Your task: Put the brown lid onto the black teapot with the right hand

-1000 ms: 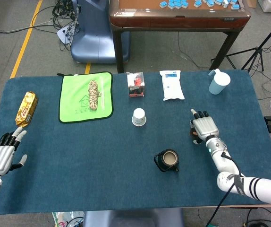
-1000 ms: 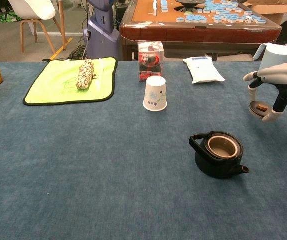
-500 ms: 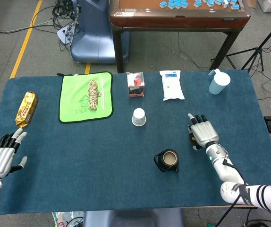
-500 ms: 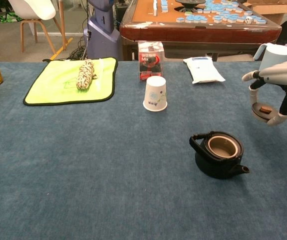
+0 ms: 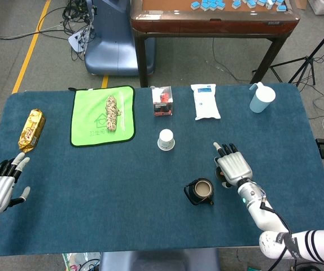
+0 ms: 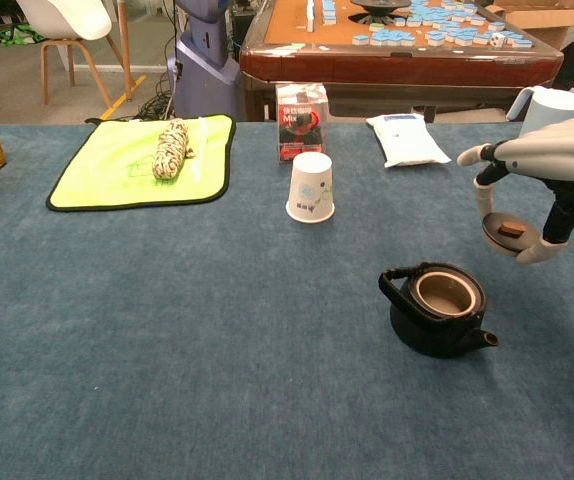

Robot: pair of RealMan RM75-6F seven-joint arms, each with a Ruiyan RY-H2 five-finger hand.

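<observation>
The black teapot (image 5: 199, 192) (image 6: 439, 311) stands uncovered on the blue table, spout toward the near right, handle at its left. My right hand (image 5: 233, 168) (image 6: 539, 180) hovers just right of and above it, palm down. It pinches the brown lid (image 6: 508, 232) between thumb and fingers, right side up with its small knob showing. In the head view the hand hides most of the lid. My left hand (image 5: 0, 186) hovers at the table's left edge, fingers spread, holding nothing.
A white paper cup (image 5: 166, 140) stands upside down behind the teapot. Further back lie a green mat (image 5: 103, 116) with a rope bundle (image 5: 113, 112), a red-black box (image 5: 162, 101), a white packet (image 5: 205, 101) and a light blue pitcher (image 5: 262, 97). A gold packet (image 5: 31, 129) lies far left.
My right hand has carried the lid left and toward the near side, closing in on the teapot. The left hand has barely shifted.
</observation>
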